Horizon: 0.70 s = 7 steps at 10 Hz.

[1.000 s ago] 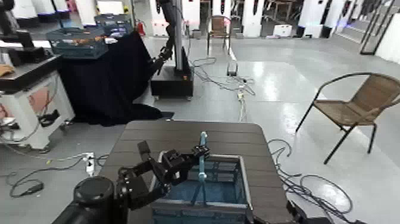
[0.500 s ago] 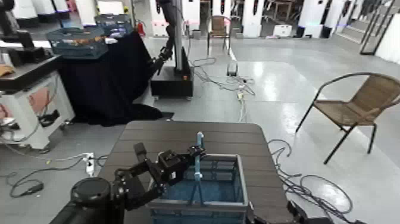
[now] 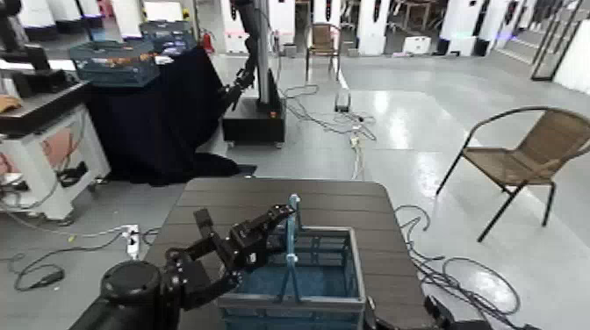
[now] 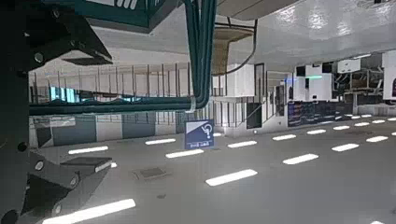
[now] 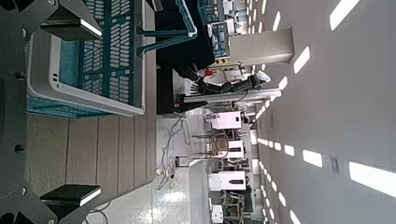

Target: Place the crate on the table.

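Note:
The blue crate (image 3: 263, 283) with a grey rim stands on the dark brown slatted table (image 3: 263, 195), at its near edge. Its light-blue handle (image 3: 292, 230) stands upright. My left gripper (image 3: 279, 213) is at the top of the handle, open, with the handle bar (image 4: 200, 56) running between its spread fingers (image 4: 65, 42). My right gripper (image 5: 89, 112) is low at the near right, open and empty. The right wrist view looks past it at the crate's lattice side (image 5: 93, 56) and the table top (image 5: 93, 154).
A wicker chair (image 3: 527, 154) stands on the floor at the right. A black-draped table (image 3: 158, 114) carrying a teal crate (image 3: 114, 61), a white workbench (image 3: 35, 132) and another robot's base (image 3: 255, 118) are behind. Cables (image 3: 351, 123) lie on the floor.
The crate has shifted slightly left and settled on the table. My left gripper's fingers have spread apart at the handle top.

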### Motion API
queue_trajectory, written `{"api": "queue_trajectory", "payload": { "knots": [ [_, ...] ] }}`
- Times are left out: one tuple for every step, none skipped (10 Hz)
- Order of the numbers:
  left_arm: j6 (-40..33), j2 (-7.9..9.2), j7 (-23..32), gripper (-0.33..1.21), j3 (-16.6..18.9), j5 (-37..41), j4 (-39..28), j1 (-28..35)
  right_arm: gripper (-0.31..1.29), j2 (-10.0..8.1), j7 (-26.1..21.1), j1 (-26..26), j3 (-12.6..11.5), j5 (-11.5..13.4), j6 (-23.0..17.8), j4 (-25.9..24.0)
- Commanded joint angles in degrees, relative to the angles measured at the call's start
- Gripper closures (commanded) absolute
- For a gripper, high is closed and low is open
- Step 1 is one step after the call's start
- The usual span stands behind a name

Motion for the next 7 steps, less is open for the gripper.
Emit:
{"api": "queue_trajectory", "payload": {
  "knots": [
    [-0.8, 0.14, -1.3, 0.05, 3.6, -8.2, -2.0, 0.7, 0.14, -0.05, -0.1, 0.0, 0.0, 0.0, 0.0, 0.0],
    [-2.7, 0.14, -2.5, 0.05, 5.3, -12.9, -4.4, 1.6, 0.14, -0.05, -0.1, 0.1, -0.1, 0.0, 0.0, 0.0],
    [-5.0, 0.14, -3.4, 0.05, 6.9, -18.4, -7.8, 2.9, 0.14, -0.05, -0.1, 0.1, -0.1, 0.0, 0.0, -0.1],
    [-9.0, 0.23, -4.3, 0.07, 8.0, -24.2, -11.3, 4.3, 0.14, -0.05, -0.1, 0.1, -0.1, 0.0, 0.0, 0.0],
    [-13.4, 0.4, -4.2, 0.1, 9.5, -30.6, -15.5, 6.3, 0.14, -0.05, -0.1, 0.2, -0.2, 0.0, 0.0, -0.1],
    [-17.8, 0.58, -3.5, 0.1, 11.1, -37.5, -20.4, 8.7, 0.14, 0.03, -0.1, 0.2, -0.3, 0.0, -0.1, -0.1],
    [-21.7, 0.84, -1.3, 0.1, 12.4, -43.2, -25.6, 11.3, 0.14, 0.03, -0.1, 0.3, -0.3, 0.0, -0.2, -0.1]
  ]
}}
